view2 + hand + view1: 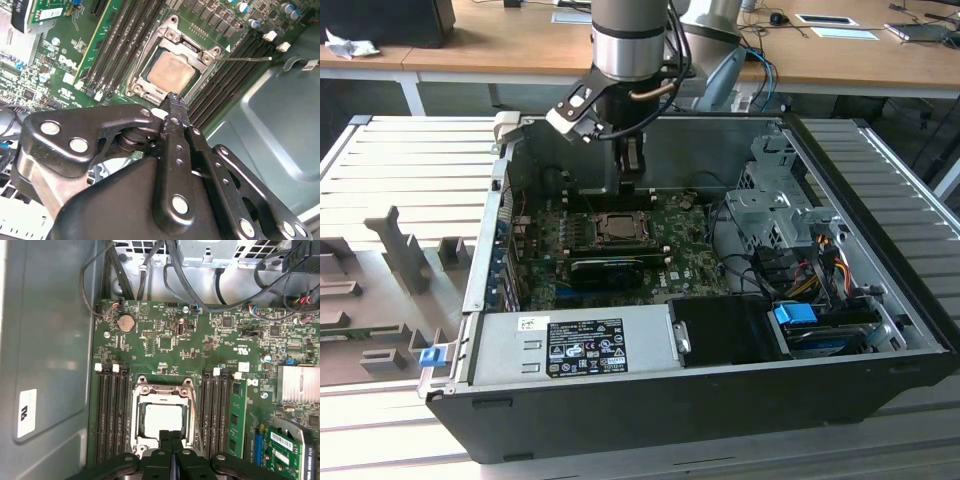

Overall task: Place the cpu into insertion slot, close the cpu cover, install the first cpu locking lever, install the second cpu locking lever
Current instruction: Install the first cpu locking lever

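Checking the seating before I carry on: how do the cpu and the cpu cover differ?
The cpu is a solid pale beige square; the cpu cover is a silver frame with a cut-out centre. The cpu shows through that opening; the cpu cover rings it. Both lie flat.

surface point(410, 170): ribbed grey metal slats, left edge to right edge
desks point(490, 45): pale wood across the top of the frame
desk clutter: crumpled paper point(348, 45) upper left, sheets point(845, 33) upper right
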Controlling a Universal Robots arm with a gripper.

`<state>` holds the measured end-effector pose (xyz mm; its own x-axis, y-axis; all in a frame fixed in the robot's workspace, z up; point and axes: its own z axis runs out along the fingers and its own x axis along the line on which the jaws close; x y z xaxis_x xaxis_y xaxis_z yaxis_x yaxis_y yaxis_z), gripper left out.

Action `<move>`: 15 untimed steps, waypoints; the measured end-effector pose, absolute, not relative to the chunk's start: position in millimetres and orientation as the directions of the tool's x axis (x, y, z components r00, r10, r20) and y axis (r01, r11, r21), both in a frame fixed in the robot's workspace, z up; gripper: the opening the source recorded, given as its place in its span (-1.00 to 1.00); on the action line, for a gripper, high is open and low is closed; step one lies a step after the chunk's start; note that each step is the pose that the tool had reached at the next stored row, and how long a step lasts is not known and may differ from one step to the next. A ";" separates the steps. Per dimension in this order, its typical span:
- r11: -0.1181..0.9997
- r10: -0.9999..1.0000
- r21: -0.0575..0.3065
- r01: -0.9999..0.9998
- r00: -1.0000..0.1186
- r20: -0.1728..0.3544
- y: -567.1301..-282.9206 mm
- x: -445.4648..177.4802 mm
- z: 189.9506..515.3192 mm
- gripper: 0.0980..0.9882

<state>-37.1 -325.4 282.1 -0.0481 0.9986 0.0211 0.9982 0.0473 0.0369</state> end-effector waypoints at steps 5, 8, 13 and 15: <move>0.047 0.999 0.037 0.998 -0.048 0.021 -325.4 -37.1 317.8 -0.98; 0.076 0.997 0.036 0.996 -0.077 0.017 -325.4 -36.9 318.2 -0.98; 0.127 0.992 0.033 0.991 -0.127 0.006 -325.3 -37.1 317.8 -0.98; 0.140 0.990 0.030 0.990 -0.141 0.005 -325.3 -37.1 317.5 -0.98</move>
